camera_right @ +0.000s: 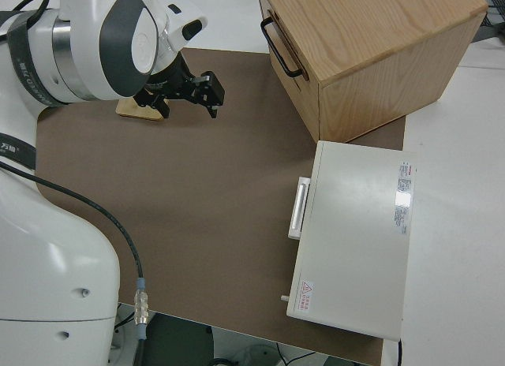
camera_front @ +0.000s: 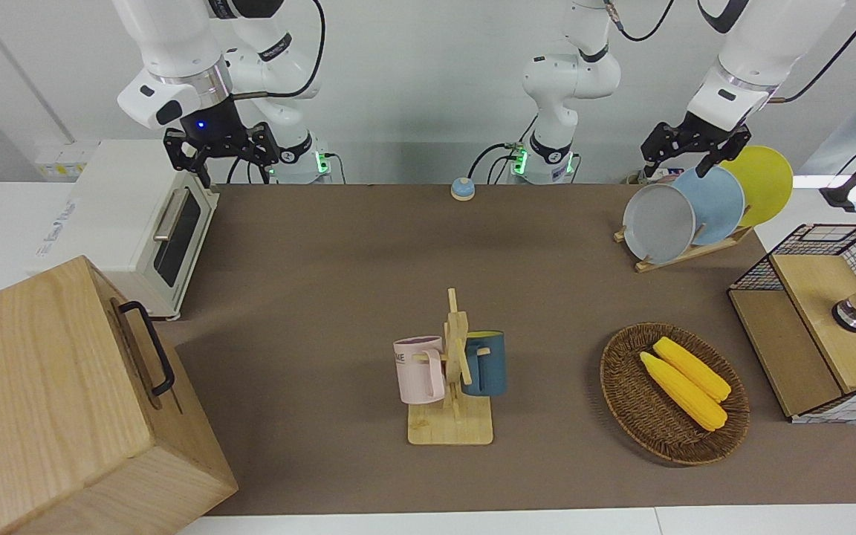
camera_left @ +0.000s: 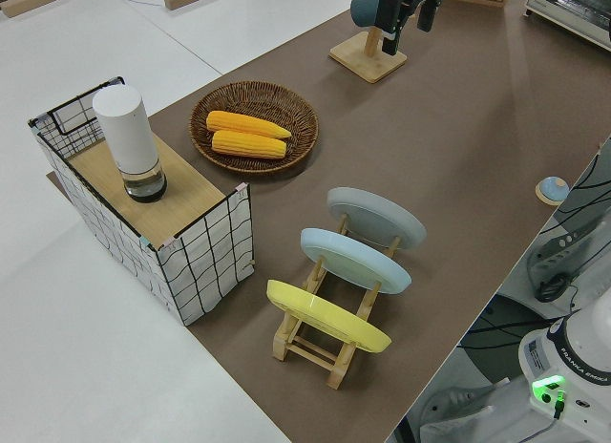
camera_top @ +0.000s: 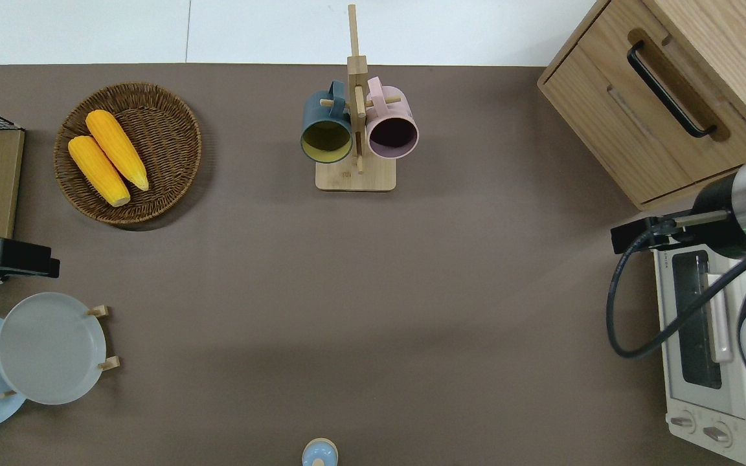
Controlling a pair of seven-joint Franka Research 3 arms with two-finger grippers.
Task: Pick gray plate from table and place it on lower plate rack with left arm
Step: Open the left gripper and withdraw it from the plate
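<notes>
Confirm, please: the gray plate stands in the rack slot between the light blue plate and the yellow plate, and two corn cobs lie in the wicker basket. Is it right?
Not quite. The light blue plate stands in the middle; the gray plate takes the end slot of the rack, farthest from the yellow plate, as the left side view shows. Two corn cobs do lie in the wicker basket.

Bystanders — kitchen odds and ends

Wicker basket (camera_front: 672, 416) holds two corn cobs (camera_front: 684, 383); mug stand (camera_front: 455, 386) carries pink mug (camera_front: 420, 369) and blue mug (camera_front: 486, 362).

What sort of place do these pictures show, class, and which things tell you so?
Probably a robot lab's mock kitchen: two white arms work a brown table holding a toaster oven, a plate rack with three plates, and a mug stand with two mugs.
</notes>
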